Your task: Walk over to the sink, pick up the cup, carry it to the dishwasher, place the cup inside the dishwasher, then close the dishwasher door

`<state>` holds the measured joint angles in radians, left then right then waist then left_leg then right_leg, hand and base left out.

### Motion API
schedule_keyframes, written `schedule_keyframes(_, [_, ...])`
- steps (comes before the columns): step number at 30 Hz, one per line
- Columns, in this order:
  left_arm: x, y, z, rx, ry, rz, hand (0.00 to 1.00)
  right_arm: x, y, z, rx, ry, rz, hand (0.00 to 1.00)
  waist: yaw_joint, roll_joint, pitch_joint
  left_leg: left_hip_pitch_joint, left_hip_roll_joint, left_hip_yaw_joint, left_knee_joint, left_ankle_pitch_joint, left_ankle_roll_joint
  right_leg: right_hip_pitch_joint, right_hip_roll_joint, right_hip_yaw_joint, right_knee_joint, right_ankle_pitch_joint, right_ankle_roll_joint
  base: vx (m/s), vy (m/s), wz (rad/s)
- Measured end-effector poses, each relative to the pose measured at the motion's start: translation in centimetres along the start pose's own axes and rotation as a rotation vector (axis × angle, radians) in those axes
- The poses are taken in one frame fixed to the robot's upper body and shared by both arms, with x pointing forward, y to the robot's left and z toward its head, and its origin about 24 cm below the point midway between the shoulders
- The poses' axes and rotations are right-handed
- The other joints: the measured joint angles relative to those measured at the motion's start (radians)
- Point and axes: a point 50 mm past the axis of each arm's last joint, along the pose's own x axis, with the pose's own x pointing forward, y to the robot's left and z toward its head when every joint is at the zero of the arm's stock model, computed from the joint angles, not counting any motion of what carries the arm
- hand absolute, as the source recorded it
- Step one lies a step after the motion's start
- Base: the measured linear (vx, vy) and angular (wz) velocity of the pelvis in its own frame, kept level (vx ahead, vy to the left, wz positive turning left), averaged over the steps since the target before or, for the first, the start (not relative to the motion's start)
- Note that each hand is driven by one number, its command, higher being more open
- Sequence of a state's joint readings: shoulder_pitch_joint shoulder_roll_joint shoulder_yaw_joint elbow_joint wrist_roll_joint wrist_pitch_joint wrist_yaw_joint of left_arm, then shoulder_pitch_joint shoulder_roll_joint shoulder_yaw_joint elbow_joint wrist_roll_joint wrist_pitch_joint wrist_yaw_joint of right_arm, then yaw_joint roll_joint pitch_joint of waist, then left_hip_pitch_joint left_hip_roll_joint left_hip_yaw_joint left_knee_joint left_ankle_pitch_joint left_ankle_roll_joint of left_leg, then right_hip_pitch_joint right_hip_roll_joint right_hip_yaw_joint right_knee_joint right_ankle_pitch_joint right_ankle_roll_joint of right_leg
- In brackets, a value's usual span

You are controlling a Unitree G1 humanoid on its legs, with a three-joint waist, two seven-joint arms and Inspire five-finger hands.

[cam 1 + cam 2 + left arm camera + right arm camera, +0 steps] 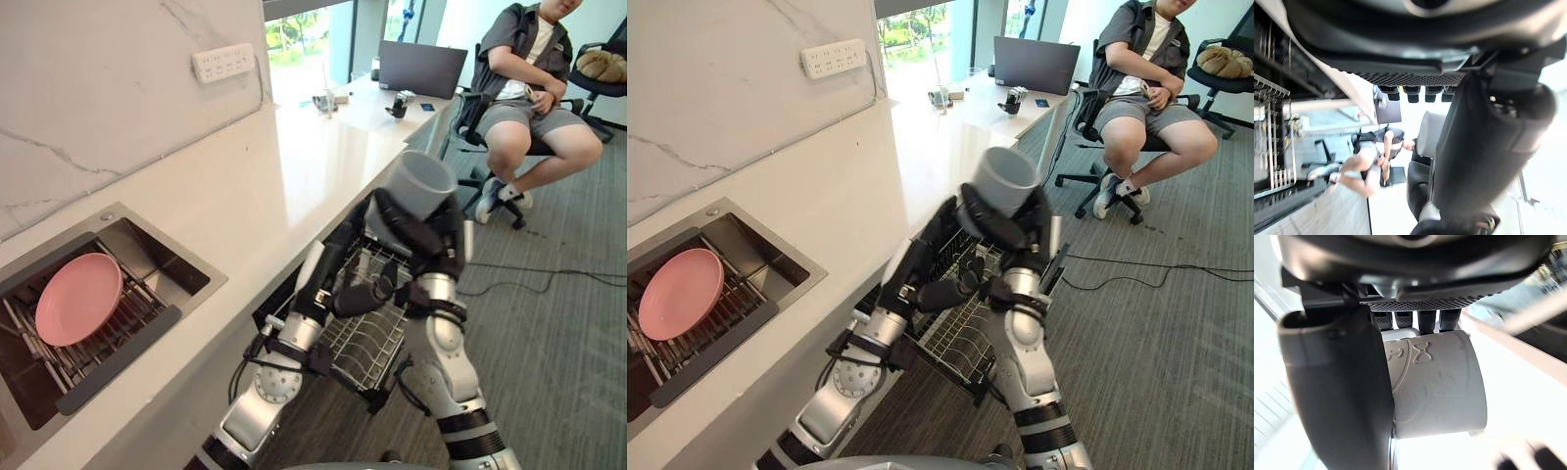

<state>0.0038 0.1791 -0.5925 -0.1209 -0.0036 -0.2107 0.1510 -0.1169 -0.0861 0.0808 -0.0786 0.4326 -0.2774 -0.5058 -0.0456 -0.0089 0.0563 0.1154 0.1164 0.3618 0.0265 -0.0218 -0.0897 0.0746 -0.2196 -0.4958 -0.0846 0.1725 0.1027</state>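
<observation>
One-handed, gripping the grey cup (423, 181) in the right robot hand (431, 240), dark fingers and thumb curling round its lower wall, open mouth tilting upward. Holding it in the air directly above the dishwasher rack (367, 338), clear of the wires. Confirming the same grasp from the right wrist view: wrapping closely round the pale cup wall, raised marks showing on its side.

Hovering the left robot hand (348, 292) above the rack as well, lower than the cup and just beside the right wrist. Extending its fingers loosely, holding nothing.

Looking down on the rack pulled out from under the pale worktop (245, 196), which is running along the rack's left side and on past its far end.

Finding the sink (147, 259) set into that worktop well to the left of the rack and nearer to the robot. Noting a pink plate (78, 299) leaning on the wire grid inside it.

Spotting a white wall socket (223, 62) on the marble wall, up and to the left of the rack.

Sharing the room with a person (529, 78) sitting in an office chair well beyond the rack, to its far right, on grey carpet. Noting an open laptop (421, 69) standing on the far end of the worktop, straight beyond the rack.
</observation>
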Motion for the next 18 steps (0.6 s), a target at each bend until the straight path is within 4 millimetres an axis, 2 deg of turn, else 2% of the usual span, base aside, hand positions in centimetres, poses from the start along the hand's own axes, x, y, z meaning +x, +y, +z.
schedule_keyframes(4, [0.1, -0.1, 0.7, -0.028, -0.044, -0.002, 1.0, 0.4, -1.1, 0.8, 0.013, -0.048, -0.057, 0.0, -0.01, 0.009, -0.006, 0.008, 0.0, 0.003, -0.018, 0.008, 0.0, 0.0, 0.003, 0.002, 0.0, -0.001, -0.001, 0.0, 0.0, -0.02])
schedule_keyframes(8, [0.3, 0.0, 2.2, -0.059, -0.117, -0.002, 1.0, 0.4, -1.1, 0.6, 0.015, -0.045, -0.061, 0.0, -0.004, 0.009, -0.006, 0.015, 0.0, 0.002, -0.038, 0.018, 0.001, 0.0, 0.007, 0.0, 0.0, -0.002, -0.002, 0.0, -0.001, 0.01])
schedule_keyframes(11, [0.4, -0.1, 2.5, -0.107, -0.133, -0.021, 1.0, 0.4, -1.3, 0.5, 0.01, -0.038, -0.07, 0.0, 0.001, 0.009, -0.006, 0.017, -0.001, 0.0, -0.048, 0.024, 0.001, 0.0, 0.007, -0.003, 0.0, -0.003, -0.002, 0.0, 0.004, 0.02])
schedule_keyframes(15, [0.4, -0.1, 2.0, -0.228, -0.089, -0.075, 1.0, 0.4, -2.5, 0.6, -0.006, -0.048, -0.089, 0.0, 0.003, 0.009, -0.006, 0.015, -0.003, -0.005, -0.061, 0.031, 0.0, -0.004, 0.007, -0.008, 0.0, -0.004, -0.001, 0.01, 0.006, 0.04])
schedule_keyframes(18, [-0.6, 0.1, -0.2, -0.295, 0.045, -0.085, 1.0, 0.5, -4.7, 1.1, -0.049, -0.057, -0.099, 0.0, 0.002, 0.009, -0.006, 0.012, -0.004, -0.006, -0.066, 0.032, -0.001, -0.009, 0.007, -0.01, 0.0, -0.006, 0.002, 0.01, 0.002, 0.0])
